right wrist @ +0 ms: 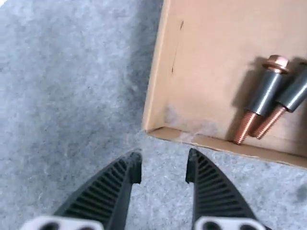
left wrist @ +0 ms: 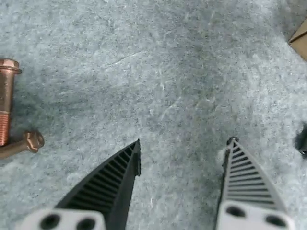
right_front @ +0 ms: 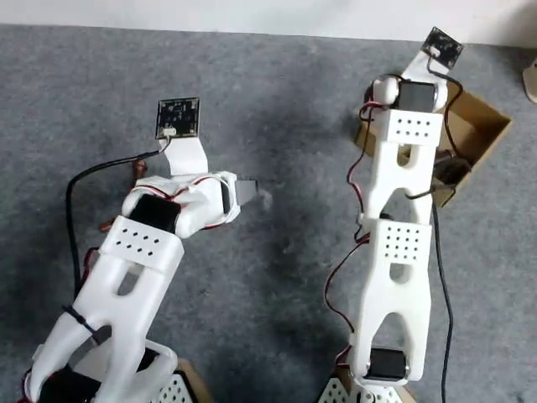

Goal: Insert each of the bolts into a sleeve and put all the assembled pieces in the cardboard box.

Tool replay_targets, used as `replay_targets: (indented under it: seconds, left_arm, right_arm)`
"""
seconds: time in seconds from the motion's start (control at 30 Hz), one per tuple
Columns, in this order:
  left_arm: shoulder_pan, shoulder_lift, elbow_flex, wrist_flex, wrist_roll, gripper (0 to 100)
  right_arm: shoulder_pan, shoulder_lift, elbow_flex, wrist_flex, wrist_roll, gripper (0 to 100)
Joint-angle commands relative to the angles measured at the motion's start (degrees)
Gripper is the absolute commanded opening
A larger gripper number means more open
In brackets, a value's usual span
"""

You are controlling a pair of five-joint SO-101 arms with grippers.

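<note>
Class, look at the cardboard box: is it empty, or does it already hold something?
Not empty. Two assembled pieces lie on the floor of the cardboard box, each a bolt through a grey sleeve.

White arms (right_front: 377,315), vent holes (right_front: 403,243), black servos (right_front: 155,211), red and black cables (right_front: 334,290), ribbed black gripper fingers (left wrist: 112,179)

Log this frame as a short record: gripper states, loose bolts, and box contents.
left gripper: open, empty, over the felt table
right gripper: open, empty, just outside a corner of the cardboard box
loose bolts: two, no sleeves, lying on the felt off to one side of the left gripper
assembled pieces: two, bolts through sleeves, side by side inside the box
</note>
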Motion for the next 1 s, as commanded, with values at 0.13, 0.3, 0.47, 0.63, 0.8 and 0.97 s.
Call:
replay_targets:
  seconds: [0.13, 0.3, 0.47, 0.63, 0.8, 0.97]
  left_arm:
    - [-2.86, -0.75, -2.95, 0.09, 0.18, 27]
    - [-6.29, -0.22, -2.95, 0.26, 0.18, 27]
    - [-8.75, -0.22, -2.42, 0.26, 0.18, 27]
    - [-11.56, -0.22, -2.15, 0.00, 0.18, 27]
    - [-12.18, -0.22, -2.07, 0.00, 0.18, 27]
    - [-12.26, -0.22, -1.54, 0.00, 0.53, 27]
  right_arm:
    - [-2.07, 5.93, -8.48, 1.01, -0.44, 13.4]
    - [-2.07, 6.55, -8.40, 1.10, -0.35, 13.4]
    - [-2.59, 6.46, -8.40, 1.19, -0.26, 13.4]
    - [-1.45, 2.24, -8.40, 1.19, 0.09, 13.4]
    - [-1.01, -3.30, -4.18, 1.27, 4.40, 13.4]
    - [-2.24, -15.78, 18.42, 1.19, 2.99, 13.4]
